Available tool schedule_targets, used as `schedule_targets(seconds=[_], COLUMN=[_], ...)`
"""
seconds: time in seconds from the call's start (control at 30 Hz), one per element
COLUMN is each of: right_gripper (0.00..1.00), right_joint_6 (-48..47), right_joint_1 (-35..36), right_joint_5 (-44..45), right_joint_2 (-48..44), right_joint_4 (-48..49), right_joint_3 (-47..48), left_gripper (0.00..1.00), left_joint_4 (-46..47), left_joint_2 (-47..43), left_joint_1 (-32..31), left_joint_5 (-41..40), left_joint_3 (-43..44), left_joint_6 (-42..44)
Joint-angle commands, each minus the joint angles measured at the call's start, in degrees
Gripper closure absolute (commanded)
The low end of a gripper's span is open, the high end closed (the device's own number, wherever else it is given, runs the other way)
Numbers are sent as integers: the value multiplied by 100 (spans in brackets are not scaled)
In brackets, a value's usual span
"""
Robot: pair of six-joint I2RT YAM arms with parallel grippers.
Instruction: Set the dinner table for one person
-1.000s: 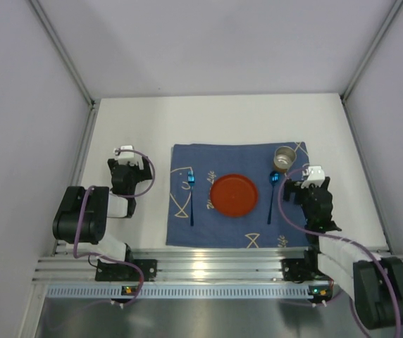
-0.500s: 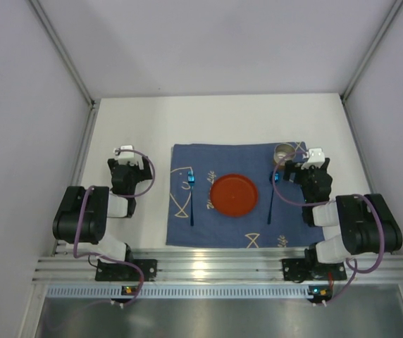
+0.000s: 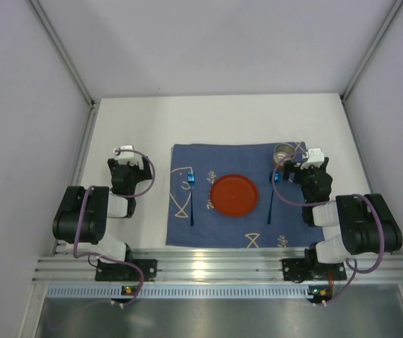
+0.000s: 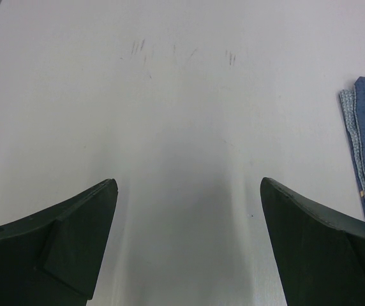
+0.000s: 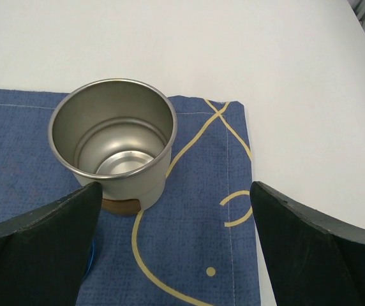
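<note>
Right fingers (image 5: 36,236) gape wide, cup (image 5: 112,137) upright just ahead, toward upper left of frame; left fingers (image 4: 61,242) open too, far off over worktop (image 4: 182,95).

The table (image 4: 182,95) is matt white, smooth but for a few faint grey scuffs. The mat (image 5: 189,255) is woven blue cloth with a stitched hem. On the mat's far right corner, the cup (image 5: 112,143) is brushed metal with a dull sheen. At the mat's middle, the plate (image 3: 234,195) looks like smooth red plastic.

A lab test booth: bare panel walls (image 3: 215,42) enclose the dinner table (image 3: 222,120), with an aluminium rail (image 3: 215,266).
</note>
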Motion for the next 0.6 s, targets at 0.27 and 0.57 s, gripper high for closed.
schedule_targets(seconds=[0.27, 0.57], right_gripper=[0, 0], right_joint_6=[45, 247], right_joint_1=[-70, -79], right_joint_5=[-83, 463], right_joint_2=[-32, -23], right_joint_4=[335, 88], right_joint_3=[231, 381], left_gripper=[1, 1], left_joint_4=[486, 486], left_joint_2=[-37, -37], left_joint_1=[20, 20], left_joint_5=[95, 86], left_joint_3=[-15, -15], left_joint_6=[-46, -46])
